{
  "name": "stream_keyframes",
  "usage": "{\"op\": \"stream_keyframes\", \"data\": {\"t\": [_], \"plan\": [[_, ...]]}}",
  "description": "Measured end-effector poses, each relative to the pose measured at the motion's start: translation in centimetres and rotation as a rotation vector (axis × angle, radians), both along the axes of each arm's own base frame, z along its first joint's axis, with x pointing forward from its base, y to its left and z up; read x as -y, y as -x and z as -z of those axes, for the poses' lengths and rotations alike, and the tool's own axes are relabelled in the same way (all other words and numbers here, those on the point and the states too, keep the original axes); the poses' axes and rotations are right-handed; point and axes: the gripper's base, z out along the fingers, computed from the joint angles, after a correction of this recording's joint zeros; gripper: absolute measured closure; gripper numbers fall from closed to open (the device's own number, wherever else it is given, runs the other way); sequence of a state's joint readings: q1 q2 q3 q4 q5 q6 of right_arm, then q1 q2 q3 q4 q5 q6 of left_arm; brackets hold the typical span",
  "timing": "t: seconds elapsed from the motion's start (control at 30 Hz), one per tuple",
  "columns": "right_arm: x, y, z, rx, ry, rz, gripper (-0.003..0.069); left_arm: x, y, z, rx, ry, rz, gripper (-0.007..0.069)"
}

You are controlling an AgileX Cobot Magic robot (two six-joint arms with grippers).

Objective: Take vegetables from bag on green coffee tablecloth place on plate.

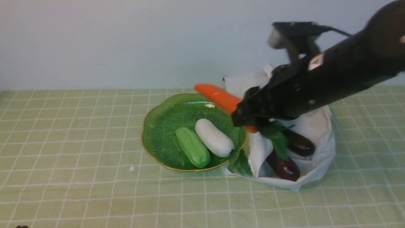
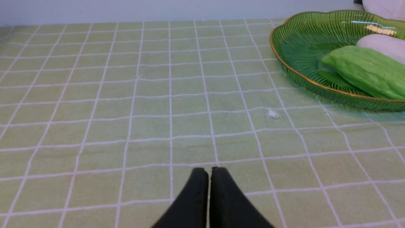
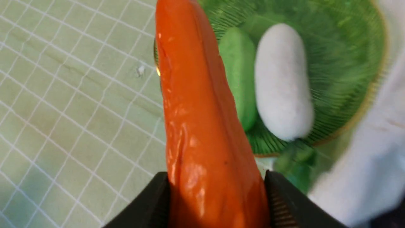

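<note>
My right gripper [image 1: 245, 118] is shut on the orange carrot [image 1: 218, 96], holding it in the air over the right rim of the green plate [image 1: 158, 126]; its green leafy top [image 1: 277, 136] hangs over the white bag [image 1: 316, 126]. In the right wrist view the carrot [image 3: 202, 126] sits between both fingers [image 3: 284, 202]. The green cucumber [image 1: 192, 147] and white radish [image 1: 213, 137] lie in the plate. Two dark purple eggplants [image 1: 299, 144] [image 1: 284, 167] lie in the open bag. My left gripper [image 2: 209, 172] is shut and empty, low over the tablecloth [image 2: 126, 110], left of the plate [image 2: 303, 41].
A small white crumb [image 1: 131, 169] lies on the cloth in front of the plate, also in the left wrist view [image 2: 273, 114]. The radish's green leafy top lies between plate and bag. A pale wall stands behind the table.
</note>
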State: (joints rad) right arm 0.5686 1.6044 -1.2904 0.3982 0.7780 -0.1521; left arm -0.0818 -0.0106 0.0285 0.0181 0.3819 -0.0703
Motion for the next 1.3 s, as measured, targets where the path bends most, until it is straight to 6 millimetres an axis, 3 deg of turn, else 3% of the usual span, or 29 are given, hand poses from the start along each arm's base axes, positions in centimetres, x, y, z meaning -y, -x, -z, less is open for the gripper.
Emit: {"op": "stream_keyframes", "data": {"t": [0.1, 0.27, 0.4, 0.53, 0.73, 0.83, 0.9, 1.03, 1.1, 1.13, 1.17, 1.2, 1.23, 1.27, 1.3], "plan": [[-2.6, -1.6, 3.8, -0.007, 0.003, 0.019, 0.032, 0.0, 0.0, 0.0, 0.0, 0.0, 0.0, 0.0629], [-4.1, -3.8, 8.5, -0.004, 0.006, 0.083, 0.032, 0.0, 0.0, 0.0, 0.0, 0.0, 0.0, 0.0629], [-4.4, -4.5, 10.2, 0.003, 0.012, 0.102, 0.032, 0.0, 0.0, 0.0, 0.0, 0.0, 0.0, 0.0629], [-4.5, -4.8, 10.8, 0.011, 0.012, 0.11, 0.0295, 0.0, 0.0, 0.0, 0.0, 0.0, 0.0, 0.0629], [-4.2, -5.1, 10.8, 0.02, 0.008, 0.122, 0.0108, 0.0, 0.0, 0.0, 0.0, 0.0, 0.0, 0.0629], [-3.6, -5.2, 10.3, 0.001, 0.013, 0.124, 0.0076, 0.0, 0.0, 0.0, 0.0, 0.0, 0.0, 0.0629], [-2.7, -5.4, 8.5, -0.02, 0.019, 0.119, 0.0063, 0.0, 0.0, 0.0, 0.0, -0.001, 0.0, 0.0629], [-0.4, -5.6, 0.8, 0.032, -0.006, 0.1, 0.0083, 0.0, 0.0, 0.0, 0.0, -0.001, 0.0, 0.0629], [1.1, -5.0, -4.1, 0.088, -0.005, 0.086, 0.0113, 0.0, 0.0, 0.0, 0.0, -0.001, 0.0, 0.0629], [1.2, -4.9, -4.5, 0.094, -0.004, 0.082, 0.0116, 0.0, 0.0, 0.0, 0.0, -0.001, 0.0, 0.0629], [2.7, -3.8, -8.9, 0.159, 0.001, 0.077, 0.0158, 0.0, 0.0, 0.0, 0.0, -0.001, 0.0, 0.0629], [3.6, -2.9, -11.0, 0.188, 0.015, 0.073, 0.0186, 0.0, 0.0, 0.0, 0.0, -0.001, 0.0, 0.0629], [3.7, -2.9, -10.9, 0.181, 0.024, 0.072, 0.0186, 0.0, 0.0, 0.0, 0.0, -0.001, 0.0, 0.0629], [5.2, -0.9, -14.7, 0.241, 0.05, 0.068, 0.0252, 0.0, 0.0, 0.0, 0.0, -0.001, 0.0, 0.0629], [5.7, -0.2, -15.6, 0.251, 0.071, 0.068, 0.0274, 0.0, 0.0, 0.0, 0.0, -0.001, 0.0, 0.0629]]}}
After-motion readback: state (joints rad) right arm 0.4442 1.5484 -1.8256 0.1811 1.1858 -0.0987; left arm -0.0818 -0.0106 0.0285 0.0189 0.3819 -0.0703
